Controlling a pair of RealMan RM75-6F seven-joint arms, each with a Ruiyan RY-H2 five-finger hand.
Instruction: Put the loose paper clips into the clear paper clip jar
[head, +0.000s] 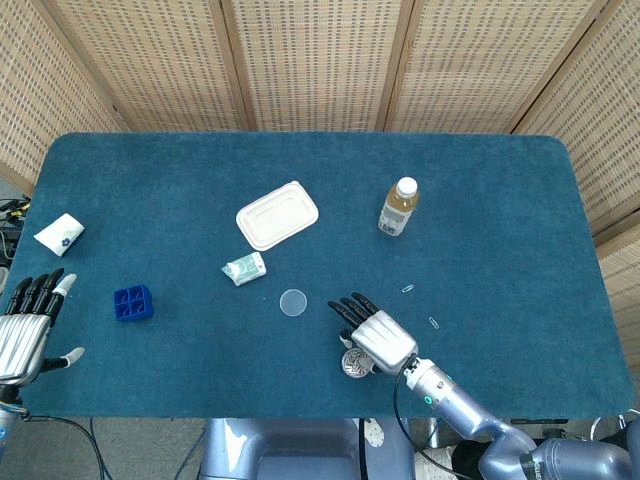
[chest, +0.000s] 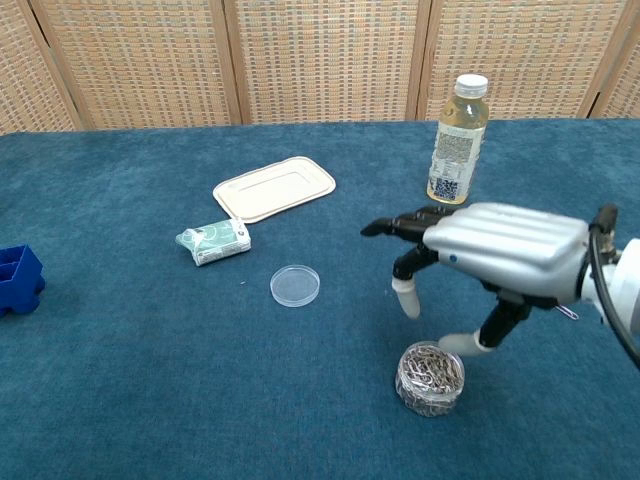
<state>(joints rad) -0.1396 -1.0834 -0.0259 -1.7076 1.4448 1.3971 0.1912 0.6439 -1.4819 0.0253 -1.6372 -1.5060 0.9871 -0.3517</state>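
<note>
The clear paper clip jar (chest: 430, 378) (head: 355, 364) stands near the table's front edge, filled with several clips and without its lid. My right hand (chest: 490, 255) (head: 373, 333) hovers just above and behind it, fingers spread, holding nothing. Two loose paper clips (head: 408, 289) (head: 433, 323) lie on the cloth to the right of the hand. The jar's clear round lid (chest: 295, 285) (head: 293, 302) lies flat to the left. My left hand (head: 25, 330) rests open at the table's left edge, seen only in the head view.
A drink bottle (chest: 455, 140) stands at the back right. A white lidded tray (chest: 274, 187), a small green packet (chest: 212, 241), a blue block holder (chest: 17, 277) and a white tissue pack (head: 59, 234) lie across the left half.
</note>
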